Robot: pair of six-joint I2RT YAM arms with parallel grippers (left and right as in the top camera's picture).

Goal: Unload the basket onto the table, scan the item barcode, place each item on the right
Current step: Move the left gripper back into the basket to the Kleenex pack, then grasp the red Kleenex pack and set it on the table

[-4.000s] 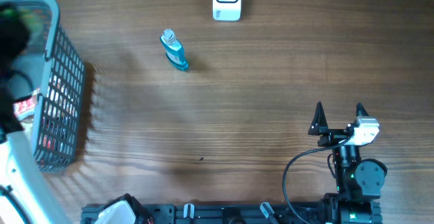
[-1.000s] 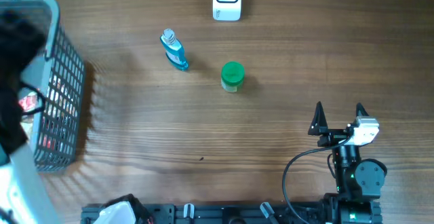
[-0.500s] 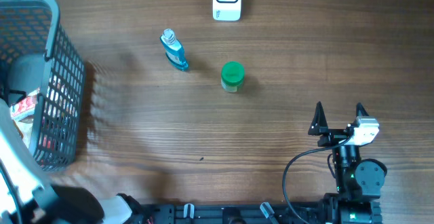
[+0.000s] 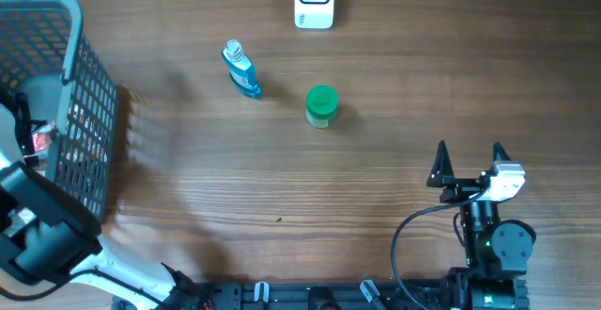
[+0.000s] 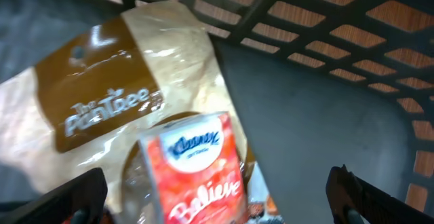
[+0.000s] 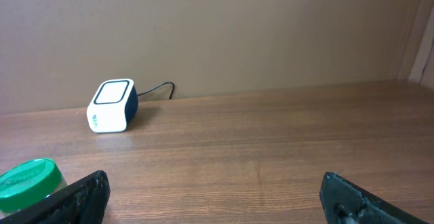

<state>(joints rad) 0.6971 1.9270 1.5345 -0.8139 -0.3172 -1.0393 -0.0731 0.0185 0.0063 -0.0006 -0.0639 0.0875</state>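
The white scanner (image 4: 314, 0) stands at the table's far edge, also in the right wrist view (image 6: 112, 106). A green-lidded jar (image 4: 322, 105) stands upright mid-table, and a blue bottle (image 4: 242, 69) stands to its left. My left gripper (image 5: 218, 203) is open inside the grey basket (image 4: 94, 122), above a red Kleenex tissue pack (image 5: 196, 170) that lies on a brown Pantree bag (image 5: 115, 95). At the near right, my right gripper (image 4: 470, 164) rests open and holds nothing. The jar's lid (image 6: 30, 183) shows at its left.
The basket's mesh wall (image 5: 325, 7) rises close behind the packs, with bare grey floor (image 5: 305, 115) to their right. The left arm (image 4: 42, 240) crosses the basket's near corner. A cable (image 4: 413, 230) loops by the right arm's base.
The green jar stands on the table, where there was none four seconds ago. My left arm has swung from the basket's far side to its near side. The right arm is still.
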